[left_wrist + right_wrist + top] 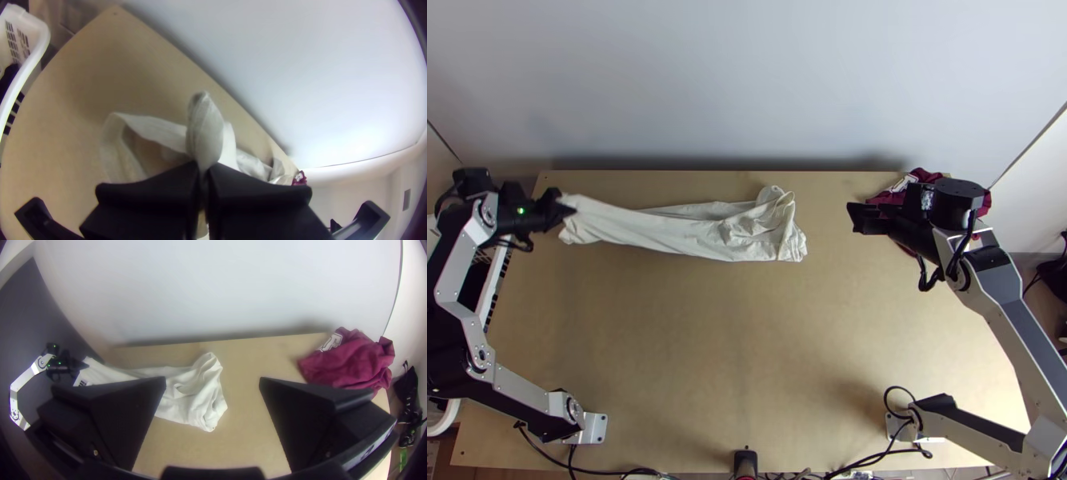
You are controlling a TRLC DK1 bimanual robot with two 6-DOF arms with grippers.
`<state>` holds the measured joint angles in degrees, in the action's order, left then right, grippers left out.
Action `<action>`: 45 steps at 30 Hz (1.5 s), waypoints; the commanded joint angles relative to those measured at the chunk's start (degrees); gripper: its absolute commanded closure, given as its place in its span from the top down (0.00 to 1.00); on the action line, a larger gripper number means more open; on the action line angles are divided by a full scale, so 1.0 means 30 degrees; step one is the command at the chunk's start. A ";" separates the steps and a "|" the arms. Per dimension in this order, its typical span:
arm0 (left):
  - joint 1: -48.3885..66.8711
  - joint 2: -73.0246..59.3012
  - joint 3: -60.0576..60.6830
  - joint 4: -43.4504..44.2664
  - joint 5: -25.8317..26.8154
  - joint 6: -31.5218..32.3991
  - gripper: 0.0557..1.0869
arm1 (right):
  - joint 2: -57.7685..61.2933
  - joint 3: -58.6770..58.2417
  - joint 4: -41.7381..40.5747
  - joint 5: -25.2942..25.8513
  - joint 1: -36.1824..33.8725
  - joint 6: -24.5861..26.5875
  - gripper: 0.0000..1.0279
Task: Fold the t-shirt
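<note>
A white t-shirt (691, 232) lies in a long, narrow bunched strip along the table's far part, its right end crumpled. My left gripper (565, 210) holds the strip's left end, raised off the table. In the left wrist view that gripper (203, 171) is shut on a pinch of the t-shirt (205, 133), with looser cloth hanging beyond. Well to the right of the crumpled end is my right gripper (859, 218), touching no cloth. Seen from the right wrist, the right gripper (213, 386) has its fingers wide apart, and the t-shirt (191, 395) lies on the table below.
A bunched maroon cloth (349, 362) lies at the table's far right corner, partly beneath the right arm in the top view. A white basket (33, 58) stands beside the table's left edge. The wall rises behind the far edge of the table (747, 360).
</note>
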<state>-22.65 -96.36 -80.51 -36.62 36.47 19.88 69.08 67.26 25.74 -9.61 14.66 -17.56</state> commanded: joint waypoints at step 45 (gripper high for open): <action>1.5784 -0.6289 -0.9345 -0.1328 -0.4158 0.2397 0.03 | -0.3368 -0.5049 -0.0903 -0.0021 -0.0871 -0.0152 0.95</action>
<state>20.29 -111.70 -103.59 -40.07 25.19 25.85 60.64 54.59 23.14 -9.61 12.43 -17.80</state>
